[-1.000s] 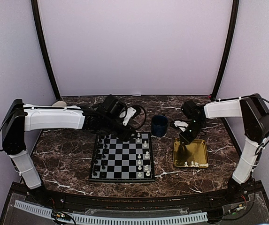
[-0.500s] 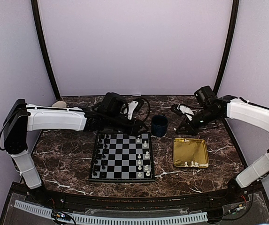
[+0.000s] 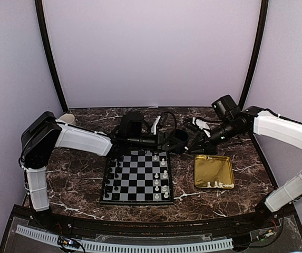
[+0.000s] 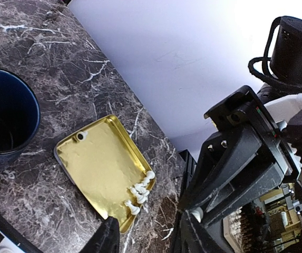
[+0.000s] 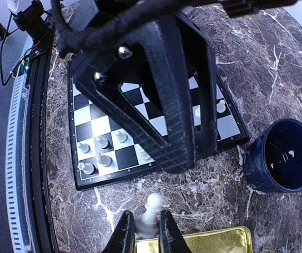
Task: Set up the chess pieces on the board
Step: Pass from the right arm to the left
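My right gripper [image 5: 145, 232] is shut on the base of a cream-white pawn [image 5: 152, 208]. It hangs over the marble between the board [image 5: 103, 132] and the gold tray [image 5: 208, 240]. In the top view the right gripper [image 3: 194, 148] almost meets my left gripper [image 3: 174, 143] behind the board [image 3: 136, 176]. The left gripper [image 4: 148, 237] stands open with nothing between its fingers, by the blue cup. Several white chess pieces [image 3: 164, 174] stand on the board's right columns, black ones on the left. A few more white pieces [image 4: 139, 192] lie along one edge of the tray.
A dark blue cup [image 4: 3, 121] stands behind the board's back right corner, right by both grippers. The two arms come close together there. The tray [image 3: 214, 171] lies to the right of the board on the marble table.
My right gripper rose from the tray with the pawn and swung left toward the cup. My left arm reached right along the back of the board to meet it.
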### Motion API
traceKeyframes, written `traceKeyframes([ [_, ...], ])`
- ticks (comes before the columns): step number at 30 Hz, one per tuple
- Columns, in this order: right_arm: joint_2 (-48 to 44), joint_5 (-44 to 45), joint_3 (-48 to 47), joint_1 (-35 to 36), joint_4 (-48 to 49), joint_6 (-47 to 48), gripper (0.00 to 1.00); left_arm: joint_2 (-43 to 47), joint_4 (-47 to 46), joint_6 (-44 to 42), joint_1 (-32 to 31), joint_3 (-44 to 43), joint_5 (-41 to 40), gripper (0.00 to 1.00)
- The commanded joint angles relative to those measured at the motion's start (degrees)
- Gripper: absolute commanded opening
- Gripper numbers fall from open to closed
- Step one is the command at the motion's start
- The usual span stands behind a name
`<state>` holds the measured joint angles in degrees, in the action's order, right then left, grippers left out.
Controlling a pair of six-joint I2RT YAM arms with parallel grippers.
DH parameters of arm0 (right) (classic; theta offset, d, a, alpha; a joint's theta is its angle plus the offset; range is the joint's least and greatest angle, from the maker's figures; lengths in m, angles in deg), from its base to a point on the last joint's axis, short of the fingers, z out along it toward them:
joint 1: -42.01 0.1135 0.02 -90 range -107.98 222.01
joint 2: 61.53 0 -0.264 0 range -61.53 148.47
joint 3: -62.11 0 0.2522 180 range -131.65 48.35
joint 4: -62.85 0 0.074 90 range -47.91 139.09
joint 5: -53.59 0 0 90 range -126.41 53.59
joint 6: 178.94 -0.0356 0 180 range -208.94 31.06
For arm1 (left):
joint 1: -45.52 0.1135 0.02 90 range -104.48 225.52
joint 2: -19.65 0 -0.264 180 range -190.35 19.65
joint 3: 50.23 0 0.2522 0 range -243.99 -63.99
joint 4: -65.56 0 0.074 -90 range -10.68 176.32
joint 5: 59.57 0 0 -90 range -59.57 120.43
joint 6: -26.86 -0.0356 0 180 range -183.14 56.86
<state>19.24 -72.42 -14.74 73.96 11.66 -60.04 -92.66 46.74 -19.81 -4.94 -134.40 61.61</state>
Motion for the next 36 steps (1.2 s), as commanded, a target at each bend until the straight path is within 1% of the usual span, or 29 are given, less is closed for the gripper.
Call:
traceKeyframes([
  [1,0.67,-0.44,-1.98,1.67,0.65,0.28,0.14,-0.95,-8.45,6.15,-0.58,-0.96,5.15,0.42],
  [4,1.10,-0.04,-2.25,2.02,1.07,-0.19,0.14,-1.86,-8.78,6.59,-0.90,-1.83,6.47,0.42],
  [11,2.97,1.14,-4.70,2.27,0.95,-1.05,0.14,-3.73,-11.43,8.70,-1.39,-2.27,8.99,0.36],
  [15,3.50,1.45,-4.93,2.30,1.28,-1.30,0.14,-4.05,-11.83,9.04,-1.51,-2.45,9.60,0.31],
  [23,4.02,1.73,-5.06,2.41,1.50,-1.55,0.14,-4.27,-13.18,9.16,-1.57,-2.16,10.13,0.10],
  [25,3.97,2.39,-4.97,2.42,1.74,-1.78,0.16,-4.25,-13.35,9.08,-1.57,-2.19,10.43,0.08],
  [27,3.89,3.05,-4.75,2.35,1.71,-1.80,0.20,-4.12,-12.64,8.15,-1.45,-2.42,10.64,0.07],
  [29,3.31,2.91,-4.57,2.42,0.30,-0.84,0.27,-3.33,-9.66,5.79,-1.21,-2.79,10.23,0.06],
  [31,1.65,3.07,-3.51,1.99,-0.62,-0.12,0.34,-1.78,-3.76,1.12,-0.77,-3.54,9.08,0.07],
  [33,-0.83,3.27,-0.10,0.61,-0.21,0.06,0.38,0.47,5.88,-6.47,-0.38,-5.16,6.36,0.06],
  [36,-4.23,2.90,4.38,-2.82,1.69,-0.37,0.41,3.18,23.71,-20.59,-0.34,-9.19,-1.41,0.07],
])
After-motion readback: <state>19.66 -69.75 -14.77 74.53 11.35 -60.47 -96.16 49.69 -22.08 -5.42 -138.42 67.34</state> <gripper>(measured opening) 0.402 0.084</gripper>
